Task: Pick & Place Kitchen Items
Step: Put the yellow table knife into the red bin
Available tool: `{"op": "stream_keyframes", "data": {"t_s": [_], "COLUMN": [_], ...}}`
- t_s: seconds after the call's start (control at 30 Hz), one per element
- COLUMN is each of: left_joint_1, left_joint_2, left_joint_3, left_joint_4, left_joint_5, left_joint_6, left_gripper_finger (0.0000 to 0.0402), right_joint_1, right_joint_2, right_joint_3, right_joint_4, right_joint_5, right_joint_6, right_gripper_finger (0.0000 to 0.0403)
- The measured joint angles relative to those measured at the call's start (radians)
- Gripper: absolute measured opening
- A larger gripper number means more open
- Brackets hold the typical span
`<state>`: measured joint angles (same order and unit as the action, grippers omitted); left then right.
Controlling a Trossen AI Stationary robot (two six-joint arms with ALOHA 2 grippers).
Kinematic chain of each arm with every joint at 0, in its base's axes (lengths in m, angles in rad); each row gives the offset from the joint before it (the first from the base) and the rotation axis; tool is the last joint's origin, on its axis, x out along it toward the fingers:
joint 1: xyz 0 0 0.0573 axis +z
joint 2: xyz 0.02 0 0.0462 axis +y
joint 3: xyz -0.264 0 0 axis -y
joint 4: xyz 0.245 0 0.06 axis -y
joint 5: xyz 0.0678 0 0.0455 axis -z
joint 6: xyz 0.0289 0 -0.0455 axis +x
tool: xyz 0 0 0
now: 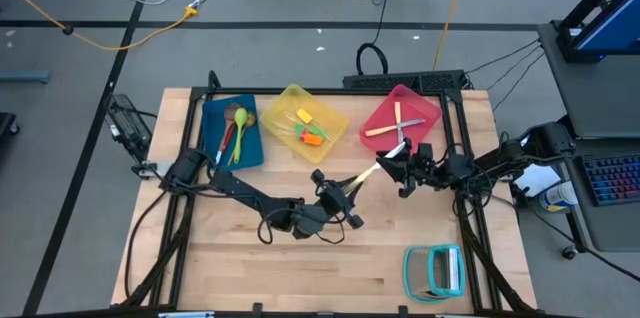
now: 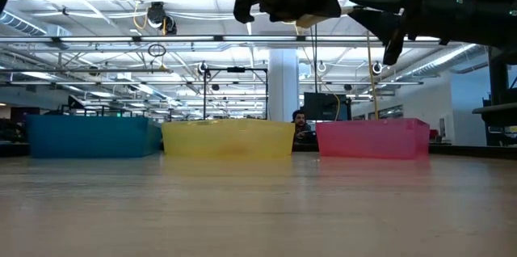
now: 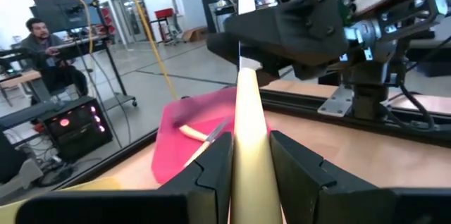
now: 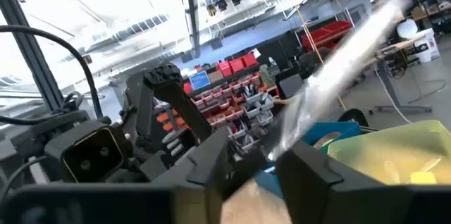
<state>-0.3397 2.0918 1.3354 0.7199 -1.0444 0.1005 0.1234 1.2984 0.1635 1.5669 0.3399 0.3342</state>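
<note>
A cream-handled knife (image 1: pixel 365 172) hangs in the air between both grippers, high above the table's middle. My left gripper (image 1: pixel 345 186) (image 3: pixel 250 146) is shut on its handle. My right gripper (image 1: pixel 396 164) (image 4: pixel 254 157) is closing on its blade. The blue bin (image 1: pixel 232 130) holds wooden, red and lime-green spoons. Small orange, green and yellow spatulas lie in the yellow bin (image 1: pixel 303 123). Cream-handled cutlery lies crossed in the pink bin (image 1: pixel 400 118). My left gripper pinches the knife's cream handle (image 3: pixel 250 115) between its two fingers, which lie along it. It comes slanting up from the table's left and near side. The knife is lifted clear and points away toward the right gripper. My right gripper is closing around the knife's metal blade (image 3: pixel 242 55), coming about level from the table's right. The blade (image 4: pixel 331 62) sticks out past its fingers. The knife is clear of the table.
The three bins stand in a row along the far edge, seen as blue, yellow and pink walls in the low view (image 2: pixel 229 138). A teal-framed rack (image 1: pixel 435 270) sits near the right near corner. A person (image 3: pixel 42 48) sits beyond the table. Bare wood lies under both arms.
</note>
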Motion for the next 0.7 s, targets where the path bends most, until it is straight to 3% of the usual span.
{"op": "stream_keyframes", "data": {"t_s": [0.23,0.53,0.7], "left_joint_1": [0.03,0.067,0.082], "left_joint_2": [0.001,0.001,0.001], "left_joint_3": [0.0,0.0,0.001], "left_joint_4": [-0.016,-0.085,-0.139], "left_joint_5": [0.059,0.084,0.083], "left_joint_6": [0.002,-0.06,-0.05], "left_gripper_finger": [0.0092,0.0093,0.0093], "right_joint_1": [0.0,-0.009,-0.075], "right_joint_2": [-0.001,0.0,0.001], "right_joint_3": [0.0,0.0,0.0], "right_joint_4": [0.007,0.002,-0.005], "right_joint_5": [-0.001,0.051,0.051], "right_joint_6": [0.021,0.041,0.052], "right_gripper_finger": [0.0009,0.0002,0.0002]}}
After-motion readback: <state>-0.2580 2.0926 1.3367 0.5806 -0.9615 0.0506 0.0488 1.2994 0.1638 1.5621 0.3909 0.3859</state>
